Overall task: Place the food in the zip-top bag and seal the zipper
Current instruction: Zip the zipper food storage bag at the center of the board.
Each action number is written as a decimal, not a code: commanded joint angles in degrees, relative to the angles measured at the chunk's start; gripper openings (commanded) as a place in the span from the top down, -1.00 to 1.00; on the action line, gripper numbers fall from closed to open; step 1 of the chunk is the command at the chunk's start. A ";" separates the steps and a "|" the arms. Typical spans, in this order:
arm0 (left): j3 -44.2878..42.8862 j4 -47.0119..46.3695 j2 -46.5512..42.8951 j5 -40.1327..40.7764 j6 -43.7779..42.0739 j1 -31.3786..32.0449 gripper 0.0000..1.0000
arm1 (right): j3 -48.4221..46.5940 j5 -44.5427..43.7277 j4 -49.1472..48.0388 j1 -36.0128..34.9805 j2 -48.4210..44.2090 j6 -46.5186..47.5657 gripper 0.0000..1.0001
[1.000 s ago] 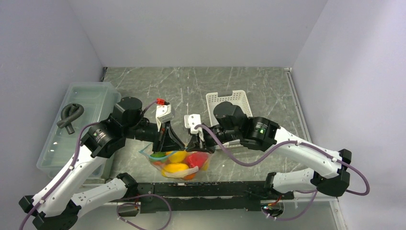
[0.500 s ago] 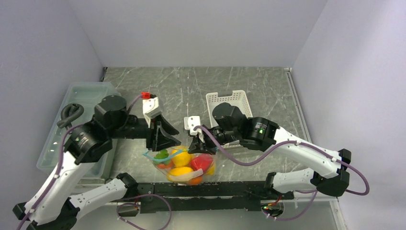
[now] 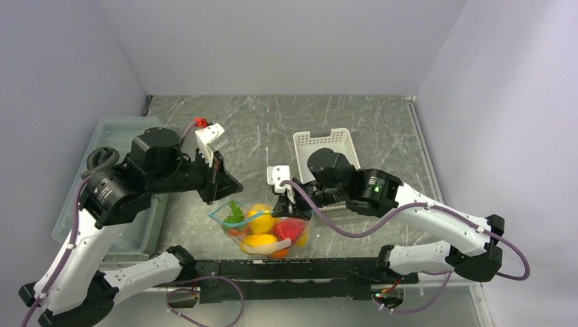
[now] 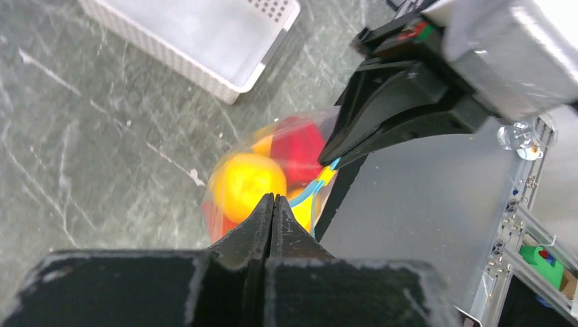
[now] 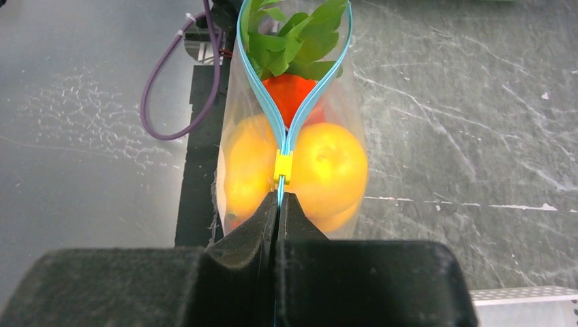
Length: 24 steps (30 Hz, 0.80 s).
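The clear zip-top bag (image 3: 267,230) lies near the table's front edge, filled with the food: yellow fruits (image 5: 327,167), a red pepper (image 4: 300,146) and a green leafy piece (image 5: 293,34) poking out of the mouth. The teal zipper (image 5: 300,109) is joined from my right gripper up to its yellow slider (image 5: 283,167) and gapes open beyond it. My right gripper (image 5: 278,199) is shut on the zipper strip at the bag's right end (image 3: 283,207). My left gripper (image 3: 232,189) hovers up and left of the bag, shut with nothing in it (image 4: 272,199).
A white perforated basket (image 3: 327,142) stands behind the right arm. A translucent bin (image 3: 116,178) with a black hose (image 3: 102,161) in it sits at the left. The black rail (image 3: 286,269) of the arm bases runs just in front of the bag.
My left gripper let go of the bag's mouth, pulled back up and to the left, and shut again on nothing. The bag sagged slightly to the right. The right gripper kept its hold.
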State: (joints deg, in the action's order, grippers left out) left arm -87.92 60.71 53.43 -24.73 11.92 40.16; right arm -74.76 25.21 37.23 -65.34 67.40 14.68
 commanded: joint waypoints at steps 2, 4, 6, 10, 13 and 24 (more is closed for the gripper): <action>-2.19 8.59 1.56 3.71 5.15 0.00 1.00 | 0.08 -1.12 -3.65 -0.04 -2.40 -0.59 1.00; -1.56 10.32 1.59 2.78 5.75 -0.06 1.00 | 0.35 -1.26 -3.81 -0.05 -2.42 -0.61 1.00; -1.11 11.54 1.23 2.67 6.22 -0.06 1.00 | 0.56 -1.36 -3.92 -0.04 -2.40 -0.61 1.00; -0.31 14.05 0.52 2.74 7.11 -0.01 1.00 | 0.75 -1.64 -4.01 -0.05 -2.41 -0.70 1.00; 1.28 15.49 0.19 2.32 7.53 0.00 1.00 | 0.84 -1.82 -4.04 -0.05 -2.64 -0.79 1.00; 6.54 14.64 2.17 2.65 7.26 0.00 1.00 | 1.46 -1.18 -4.78 -0.05 -3.06 -1.75 1.00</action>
State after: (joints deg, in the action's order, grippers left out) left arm -81.82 76.60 54.74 -22.09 19.00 40.16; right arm -73.21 23.83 37.15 -65.34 66.63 13.93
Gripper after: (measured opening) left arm 0.007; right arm 0.019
